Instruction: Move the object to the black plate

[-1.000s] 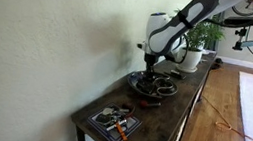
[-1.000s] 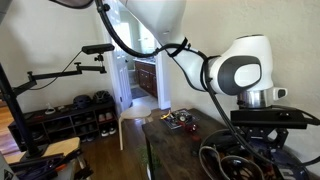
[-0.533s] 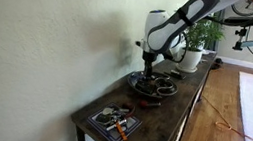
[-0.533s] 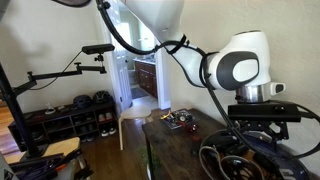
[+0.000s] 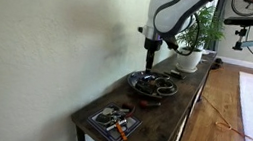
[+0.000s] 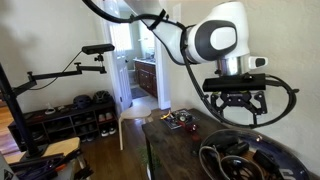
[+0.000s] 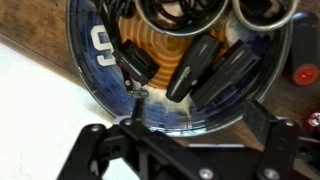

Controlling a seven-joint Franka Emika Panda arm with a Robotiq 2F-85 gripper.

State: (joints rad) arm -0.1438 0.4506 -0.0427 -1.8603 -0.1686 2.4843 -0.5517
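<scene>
Item 1, claw (image 6: pixel 237 112): I log it hanging in the air above the table (image 5: pixel 168 111), touching nothing. In the wrist view its fingers (image 7: pixel 92 140) stand wide apart with nothing between them.

Item 2, black plate (image 5: pixel 133 81): straight beneath the claw, with a clear gap of air between. In the wrist view it fills most of the frame.

Item 3, dark oblong pieces (image 7: pixel 205 68): they lie inside the plate, below the claw. I cannot tell which of them is the task's object.

Item 4, red item (image 7: pixel 305 72): just outside the plate's rim, off to one side of the claw.

Item 5, potted plant (image 5: pixel 200 39): on the table beyond the claw.

Item 6, rectangular tray (image 5: pixel 112 122): well apart from the claw, at the table's opposite end, with small items on it.
</scene>
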